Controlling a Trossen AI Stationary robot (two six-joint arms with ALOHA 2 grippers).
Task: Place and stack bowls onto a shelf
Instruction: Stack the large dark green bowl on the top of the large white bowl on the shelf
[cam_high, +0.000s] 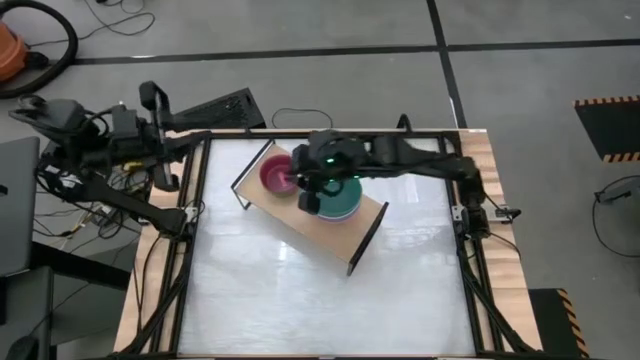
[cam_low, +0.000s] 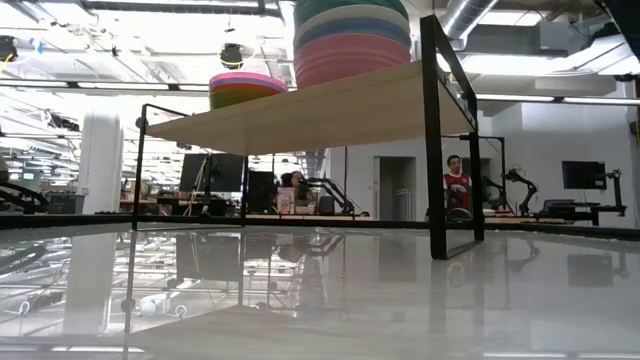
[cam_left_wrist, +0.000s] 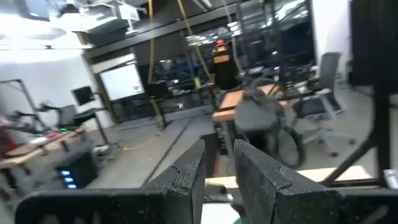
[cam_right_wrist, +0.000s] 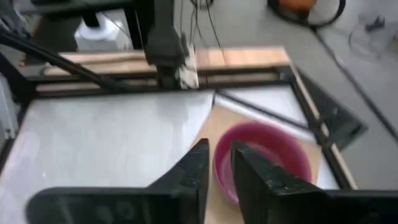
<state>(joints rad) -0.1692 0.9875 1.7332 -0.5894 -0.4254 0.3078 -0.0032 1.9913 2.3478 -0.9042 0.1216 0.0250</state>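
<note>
The light-wood shelf (cam_high: 330, 225) stands slantwise on the white table, and it also shows in the low view (cam_low: 330, 110). Two stacks of bowls rest on its board. The small stack has a magenta bowl on top (cam_high: 278, 172), with pink and lime green rims below it (cam_low: 245, 88). The large stack (cam_high: 343, 200) shows green, cream, grey-blue and pink rims (cam_low: 350, 35). My right gripper (cam_high: 305, 188) hovers over the shelf between the two stacks, slightly open and empty, with the magenta bowl (cam_right_wrist: 267, 155) just beyond its fingers (cam_right_wrist: 221, 165). My left gripper (cam_left_wrist: 219, 168) is slightly open and parked off the table's far left corner (cam_high: 150, 105).
The table's black frame (cam_high: 200, 200) runs round the white top. Cables and gear (cam_high: 80, 150) lie to the left of the table. The white top (cam_high: 300, 310) on the near side of the shelf is bare. A person (cam_low: 457, 185) sits far back in the room.
</note>
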